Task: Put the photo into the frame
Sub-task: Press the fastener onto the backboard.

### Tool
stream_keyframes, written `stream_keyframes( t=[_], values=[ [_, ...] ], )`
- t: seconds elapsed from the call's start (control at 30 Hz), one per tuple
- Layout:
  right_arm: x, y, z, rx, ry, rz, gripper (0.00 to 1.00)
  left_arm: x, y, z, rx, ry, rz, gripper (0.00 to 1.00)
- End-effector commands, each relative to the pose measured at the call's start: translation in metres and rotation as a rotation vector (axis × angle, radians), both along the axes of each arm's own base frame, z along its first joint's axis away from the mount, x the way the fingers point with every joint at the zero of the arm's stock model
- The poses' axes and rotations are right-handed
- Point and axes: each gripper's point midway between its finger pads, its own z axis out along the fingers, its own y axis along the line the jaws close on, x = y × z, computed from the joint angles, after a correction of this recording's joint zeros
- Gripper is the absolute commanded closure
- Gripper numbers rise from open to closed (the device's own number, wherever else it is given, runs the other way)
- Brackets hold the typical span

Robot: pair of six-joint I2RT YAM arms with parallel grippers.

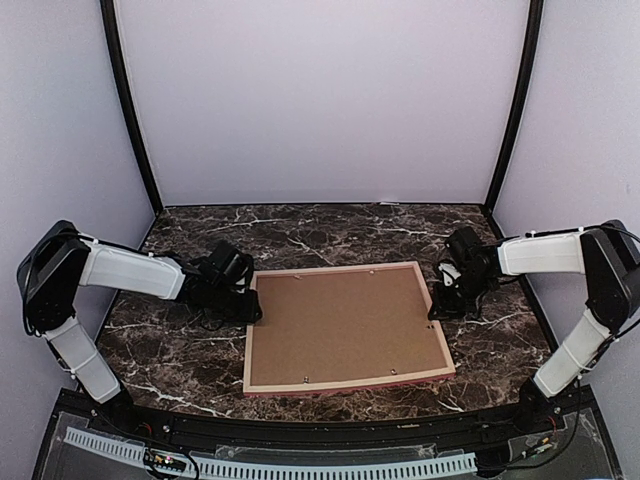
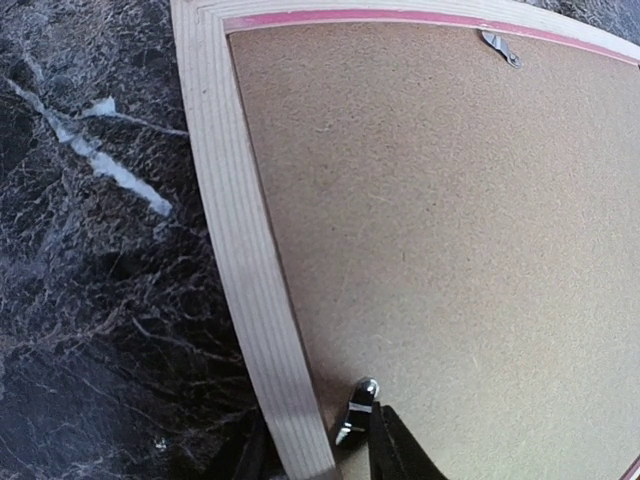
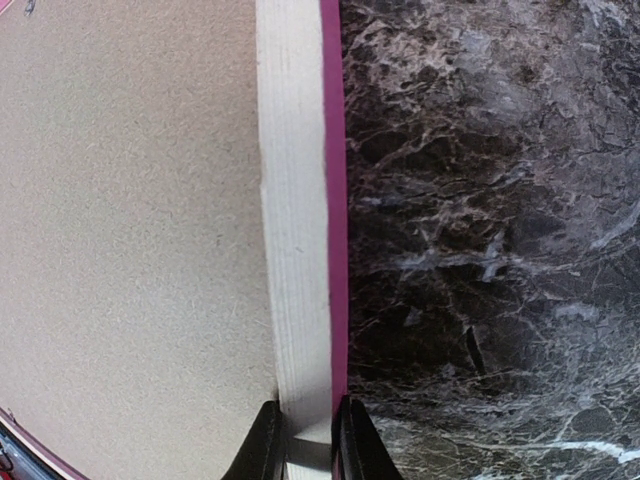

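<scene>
Right wrist view alone shows jaws pinching the frame [image 3: 295,250].

Between the smooth black fingers [image 3: 262,445] of the right gripper [image 3: 305,445], the frame [image 3: 295,250] showed bare pale wood, matt and finely grained, with a pink-painted outer edge. Inward of it lay a brown backing board [image 3: 130,220], matt and fibrous (like pressed cardboard). Beside the left gripper [image 2: 315,450] a shiny metal tab [image 2: 355,410] gleamed. The table [image 3: 480,200] looked like dark veined marble.
</scene>
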Motion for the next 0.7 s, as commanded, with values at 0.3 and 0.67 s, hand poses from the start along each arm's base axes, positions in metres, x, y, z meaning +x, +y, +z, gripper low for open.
stream_keyframes(
  t=[0.3,0.67],
  values=[
    [-0.009,-0.006,-0.019,-0.016,0.043,-0.025,0.85,-0.033,0.003,-0.028,-0.016,0.144,-0.022,0.76],
    [-0.011,-0.006,-0.022,-0.017,0.049,-0.022,0.85,-0.025,-0.005,-0.016,-0.073,0.125,-0.028,0.75]
  ],
)
